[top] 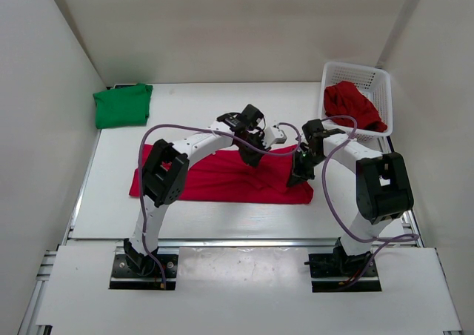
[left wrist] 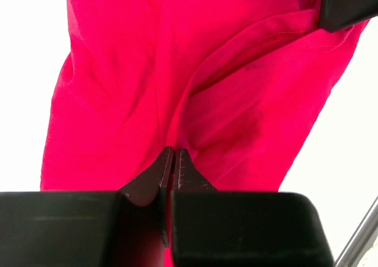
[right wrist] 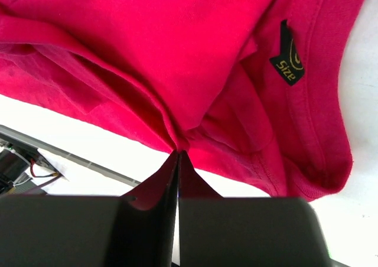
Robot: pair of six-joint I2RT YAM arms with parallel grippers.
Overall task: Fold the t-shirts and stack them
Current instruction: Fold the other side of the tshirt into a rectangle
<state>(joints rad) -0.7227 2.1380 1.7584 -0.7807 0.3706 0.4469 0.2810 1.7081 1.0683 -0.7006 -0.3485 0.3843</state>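
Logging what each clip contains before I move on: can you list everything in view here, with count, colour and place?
green t-shirt: one, bright green, folded at the table's far left corner.
spread red t-shirt: one, red, lying across the middle of the table.
bunched red t-shirt: one, red, inside the basket.
basket: one, white mesh, far right corner.
size tag: one, black with yellow lettering, by the spread shirt's collar.
table: one, white.
purple cables: two, one trailing along each arm.
left fingers: two, dark, shut on a fold of the spread shirt.
right fingers: two, dark, shut on its fabric near the collar.
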